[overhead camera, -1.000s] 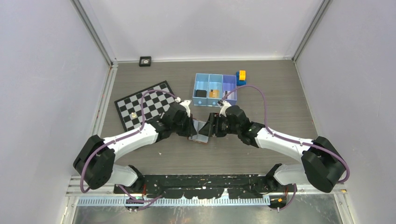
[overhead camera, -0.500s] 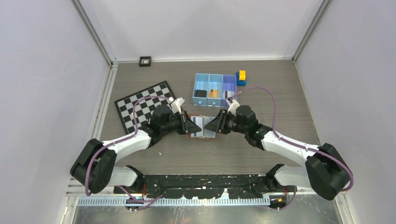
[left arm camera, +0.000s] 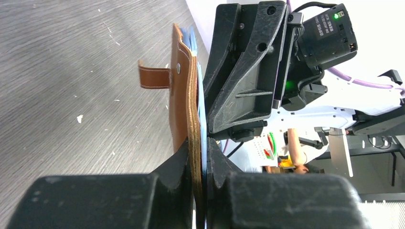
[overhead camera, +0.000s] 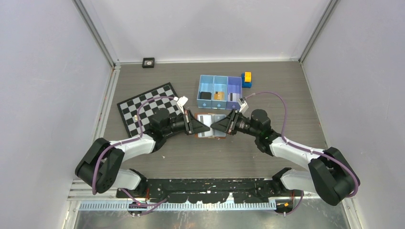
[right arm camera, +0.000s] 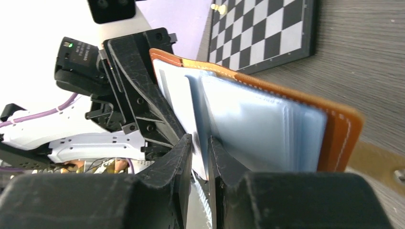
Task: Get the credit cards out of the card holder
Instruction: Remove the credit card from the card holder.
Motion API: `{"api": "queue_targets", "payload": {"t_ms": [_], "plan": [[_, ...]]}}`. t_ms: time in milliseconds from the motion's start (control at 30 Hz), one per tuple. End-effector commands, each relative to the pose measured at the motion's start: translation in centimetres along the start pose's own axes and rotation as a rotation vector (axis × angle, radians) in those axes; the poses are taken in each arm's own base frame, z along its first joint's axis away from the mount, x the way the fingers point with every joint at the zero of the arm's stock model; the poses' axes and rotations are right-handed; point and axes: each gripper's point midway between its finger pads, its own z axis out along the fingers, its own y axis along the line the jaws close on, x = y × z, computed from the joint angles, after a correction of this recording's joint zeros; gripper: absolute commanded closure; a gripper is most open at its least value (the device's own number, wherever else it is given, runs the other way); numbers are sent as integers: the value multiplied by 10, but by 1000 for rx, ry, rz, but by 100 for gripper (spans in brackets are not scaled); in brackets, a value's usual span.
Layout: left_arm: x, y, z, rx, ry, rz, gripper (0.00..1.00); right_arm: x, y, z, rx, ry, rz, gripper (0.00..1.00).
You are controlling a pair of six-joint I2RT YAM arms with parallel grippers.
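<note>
presently left claw (left arm camera: 200, 162) is clamping tight on the open card holder (left arm camera: 181, 95); right claw (right arm camera: 200, 148), nearly closed, is pinching the edge of a pale card (right arm camera: 176, 100) inside it

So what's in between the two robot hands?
The open brown card holder, with its pale sleeves. The left gripper pinches one edge, the right gripper an inner leaf. The top view shows it.

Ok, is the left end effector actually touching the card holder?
Touching. The left wrist view shows the left end effector pinching the brown edge of the card holder, no gap.
</note>
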Motion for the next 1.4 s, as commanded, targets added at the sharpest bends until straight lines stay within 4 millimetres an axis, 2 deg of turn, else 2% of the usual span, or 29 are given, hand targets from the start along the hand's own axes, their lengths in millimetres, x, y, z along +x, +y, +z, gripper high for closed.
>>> {"api": "queue_targets", "payload": {"t_ms": [0, 267, 400, 567, 700, 800, 900, 1000, 1100, 1167, 1233, 1367], "plan": [[-9, -29, -2, 121, -14, 64, 100, -7, 33, -6, -132, -17, -39, 76], [-17, -32, -6, 172, -40, 23, 100, -3, 44, -3, -215, 15, -18, 76], [-16, -31, -5, 191, -33, 5, 100, -1, 53, -5, -265, 18, -22, 78], [-16, -35, -4, 230, -24, -9, 90, 4, 59, -4, -289, 34, -36, 82], [-14, -34, -1, 235, -7, -24, 88, 6, 61, -3, -299, 44, -41, 87], [-14, -37, 0, 263, -5, -28, 77, 6, 59, 0, -292, 47, -33, 99], [-16, -42, -3, 291, -20, -24, 74, 4, 55, 0, -273, 30, -27, 99], [-21, -37, -7, 282, -39, -40, 69, -3, 51, -4, -247, -7, -28, 100], [-27, -33, -14, 284, -77, -57, 55, -11, 41, -9, -204, -47, -18, 100], [-29, -30, -15, 277, -83, -68, 58, -13, 37, -10, -181, -60, -15, 99], [-30, -29, -16, 274, -88, -67, 66, -16, 36, -11, -179, -70, -15, 100], [-32, -29, -18, 273, -101, -56, 91, -21, 33, -14, -176, -89, 2, 100]]}}
